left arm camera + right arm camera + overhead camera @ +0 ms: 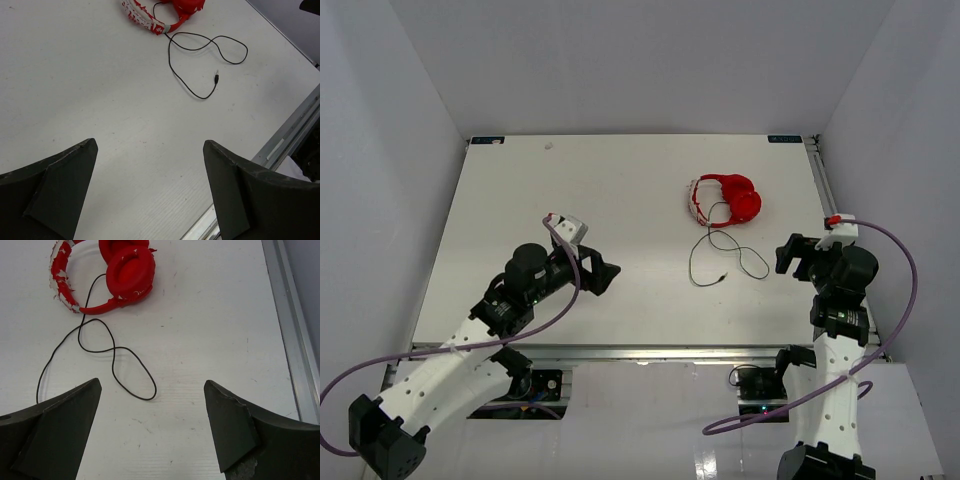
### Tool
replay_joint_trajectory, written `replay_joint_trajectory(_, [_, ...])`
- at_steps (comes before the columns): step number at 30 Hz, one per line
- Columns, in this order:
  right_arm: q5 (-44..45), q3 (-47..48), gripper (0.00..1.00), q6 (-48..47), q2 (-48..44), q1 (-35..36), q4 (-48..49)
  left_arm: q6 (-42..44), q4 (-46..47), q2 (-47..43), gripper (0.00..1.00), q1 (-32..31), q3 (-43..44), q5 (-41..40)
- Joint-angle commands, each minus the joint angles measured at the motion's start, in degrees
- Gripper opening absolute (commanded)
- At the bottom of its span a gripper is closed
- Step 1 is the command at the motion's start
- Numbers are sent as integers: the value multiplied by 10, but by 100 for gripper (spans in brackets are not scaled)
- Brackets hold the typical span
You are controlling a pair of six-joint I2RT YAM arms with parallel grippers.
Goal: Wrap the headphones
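The red headphones (727,198) lie on the white table at the right, cups folded together, the red-and-white headband to their left. They also show in the right wrist view (125,270) and at the top of the left wrist view (160,15). Their thin dark cable (720,255) lies loose in loops in front of them, its plug (216,78) free on the table. The cable also shows in the right wrist view (112,352). My left gripper (603,273) is open and empty, left of the cable. My right gripper (788,255) is open and empty, right of the cable.
The table's metal front edge (650,350) runs along the near side and a metal rail (823,185) along the right side. White walls enclose the table. Thick purple robot cables (905,270) hang off both arms.
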Motion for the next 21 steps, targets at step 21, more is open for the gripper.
replay_joint_trajectory(21, [-411,52,90,-330,167,-4,-67,-170,-57,536,90,-26,435,23])
